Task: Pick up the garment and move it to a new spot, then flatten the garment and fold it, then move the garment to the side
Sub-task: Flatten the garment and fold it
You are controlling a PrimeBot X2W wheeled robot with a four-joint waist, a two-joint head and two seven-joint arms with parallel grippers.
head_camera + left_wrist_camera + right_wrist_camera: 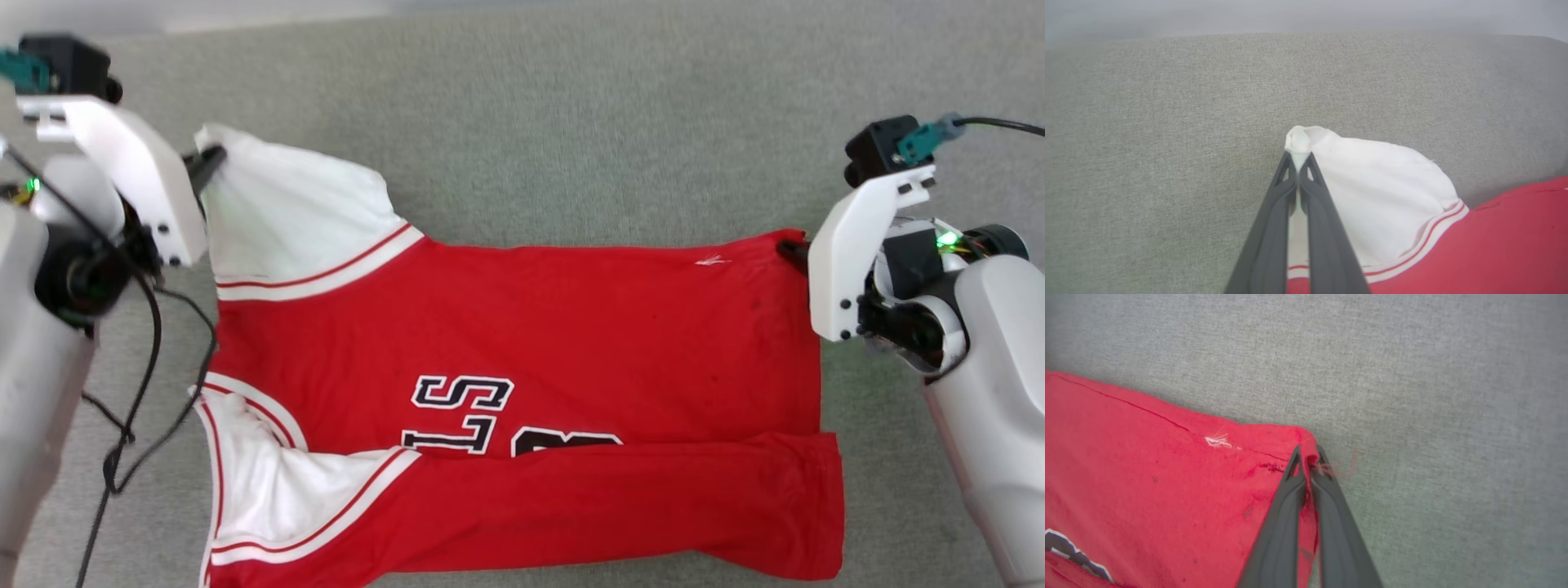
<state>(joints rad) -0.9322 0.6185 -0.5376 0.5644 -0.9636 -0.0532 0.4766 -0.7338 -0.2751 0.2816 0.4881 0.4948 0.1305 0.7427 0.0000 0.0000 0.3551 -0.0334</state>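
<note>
Since the next fold looked to need the far edge lifted evenly, we had both arms at the far corners of the garment (522, 327). It lay spread on the grey fabric surface (571, 98), with its near strip already turned up over the lettering (465, 408). Left gripper (1299, 159) had its fingers pressed together on the tip of the white sleeve (1372, 196), cloth bunching out past the tips. Right gripper (1309, 459) was pinched tight on the red hem corner (1300, 437), with a loose thread (1345, 467) trailing beside it. We judged that two corner pinches would keep that edge taut for carrying over. Risk: thin fabric slipping out of either pinch.
</note>
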